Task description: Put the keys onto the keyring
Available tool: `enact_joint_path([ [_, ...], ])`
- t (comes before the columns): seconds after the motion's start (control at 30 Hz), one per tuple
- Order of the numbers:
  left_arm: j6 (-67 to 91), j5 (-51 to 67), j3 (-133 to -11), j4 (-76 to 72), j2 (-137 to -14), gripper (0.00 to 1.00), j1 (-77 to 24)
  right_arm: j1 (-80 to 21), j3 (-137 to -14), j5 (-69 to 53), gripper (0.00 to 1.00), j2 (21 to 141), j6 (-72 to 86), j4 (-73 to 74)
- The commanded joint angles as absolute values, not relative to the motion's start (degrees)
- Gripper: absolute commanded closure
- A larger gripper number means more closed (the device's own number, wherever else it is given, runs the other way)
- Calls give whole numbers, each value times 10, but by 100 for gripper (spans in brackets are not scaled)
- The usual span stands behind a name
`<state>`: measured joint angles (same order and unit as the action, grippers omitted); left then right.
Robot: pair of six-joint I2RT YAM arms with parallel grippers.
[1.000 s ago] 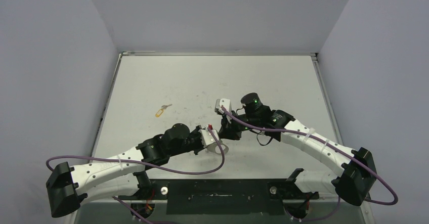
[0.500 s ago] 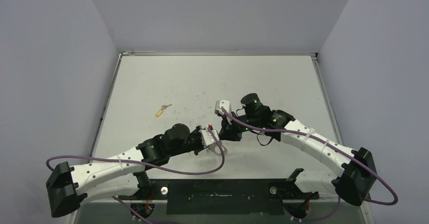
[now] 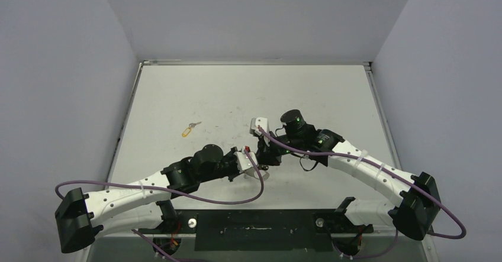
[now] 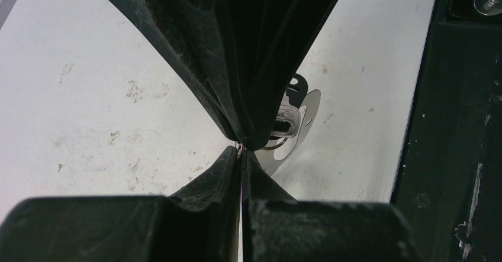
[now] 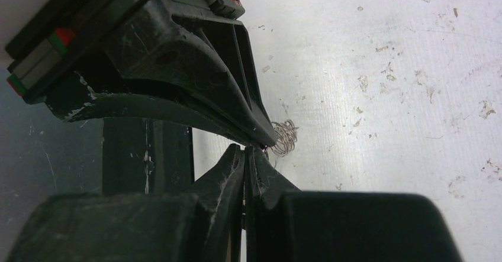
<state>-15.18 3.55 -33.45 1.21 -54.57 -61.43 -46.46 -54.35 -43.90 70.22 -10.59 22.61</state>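
Tagged key (image 3: 187, 131): small, silver, with a yellow oblong tag; lies flat left of centre in the top view, well apart from both arms.
Left gripper (image 4: 241, 155): scuffed matte-black fingers pressed together, tips meeting the other gripper's.
Keyring (image 4: 308, 117): flat, shiny silver-grey oval just behind those tips, lower centre of the top view.
Chain (image 5: 285, 138): small wire rings.
Right gripper (image 5: 244, 153): fingers closed to a sliver; they most likely pinch something.

The scuffed white table (image 3: 237, 90) carries a yellow-tagged key (image 3: 189, 129), well left of the keyring (image 4: 309, 105).
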Motion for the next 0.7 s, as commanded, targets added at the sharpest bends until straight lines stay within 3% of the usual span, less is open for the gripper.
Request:
enact_joint_path([
  [0.0,-144,47,-346,-36,-543,100,-616,-469,-561,-435,100,707,-99,192],
  [0.67,-141,48,-335,-45,-528,100,-616,-434,-538,-389,100,688,-102,204],
])
